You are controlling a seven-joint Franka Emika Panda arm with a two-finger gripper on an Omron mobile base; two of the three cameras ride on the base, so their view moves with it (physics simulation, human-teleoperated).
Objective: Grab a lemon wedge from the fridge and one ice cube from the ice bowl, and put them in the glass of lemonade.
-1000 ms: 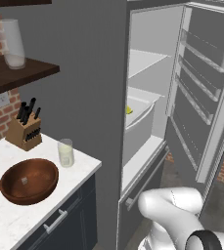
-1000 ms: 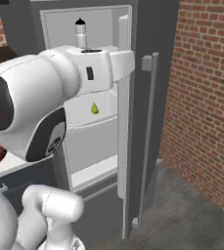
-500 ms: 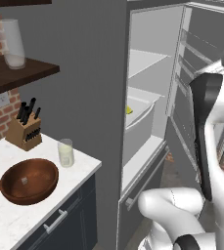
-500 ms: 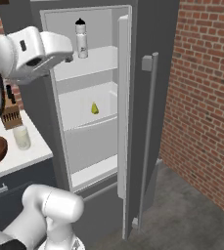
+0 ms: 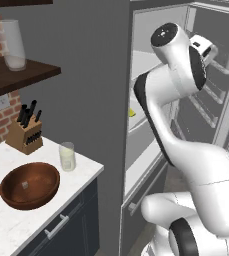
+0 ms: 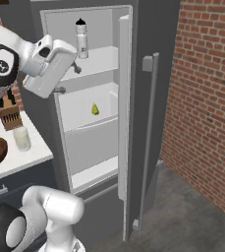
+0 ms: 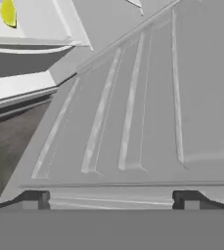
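Observation:
The fridge [image 5: 111, 100] stands open, showing its white shelves. On a middle shelf lies the small yellow lemon wedge [image 6: 95, 109], also seen as the lemon wedge [image 5: 131, 113] and lemon wedge [image 7: 8, 12]. My gripper [image 6: 69, 78] hangs open and empty in front of the fridge's upper shelves, above and left of the wedge. In the hand view the gripper [image 7: 111, 200] faces the ribbed inner side of the door. On the counter the glass of lemonade [image 5: 67, 156] stands beside the ice bowl [image 5: 30, 184], which holds a small pale ice cube [image 5: 24, 185].
A white bottle [image 6: 81, 38] stands on the fridge's top shelf. The open fridge door [image 6: 128, 123] is on the right, with a brick wall [image 6: 202, 98] beyond it. A knife block [image 5: 25, 132] sits at the back of the counter, and a clear vase [image 5: 13, 45] is on the wall shelf.
The arm has swung left from high up by the fridge door to the open fridge. The hand now points in at the shelves. The gripper has stayed open.

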